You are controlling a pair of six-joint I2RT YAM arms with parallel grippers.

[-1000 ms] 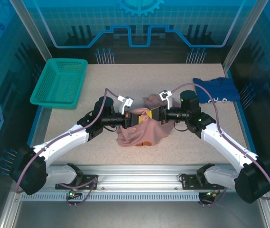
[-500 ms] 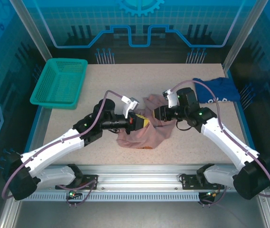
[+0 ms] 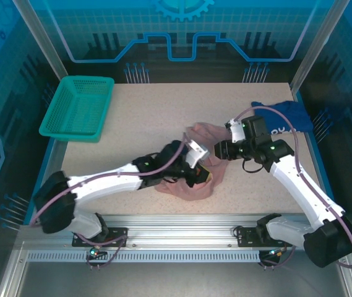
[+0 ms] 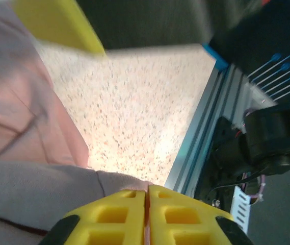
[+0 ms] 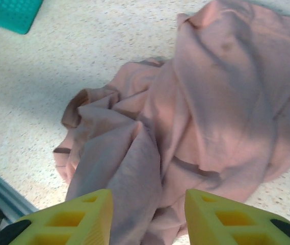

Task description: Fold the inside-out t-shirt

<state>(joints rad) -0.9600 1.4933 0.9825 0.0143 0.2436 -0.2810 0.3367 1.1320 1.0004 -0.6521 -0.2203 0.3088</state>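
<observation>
The dusty pink inside-out t-shirt [image 3: 194, 189] lies crumpled at the middle of the table. My left gripper [image 3: 201, 175] reaches across to the pile's right side and is shut on a fold of the cloth. In the left wrist view its yellow fingertips [image 4: 148, 194] press together on a thin pink edge, with the t-shirt [image 4: 27, 127] draped to the left. My right gripper [image 3: 216, 151] hovers just right of the pile. In the right wrist view it [image 5: 147, 204] stands open above the rumpled t-shirt [image 5: 221, 92], a raised fold between its fingers, untouched.
A teal basket [image 3: 77, 108] sits at the back left of the table; its corner [image 5: 9, 13] shows in the right wrist view. A dark blue shirt [image 3: 287, 114] lies at the back right. The table's front rail [image 4: 195, 148] runs well away from my left gripper.
My left arm has swung right across the pile, carrying pink cloth toward the front right. My right gripper has drawn back to the right.
</observation>
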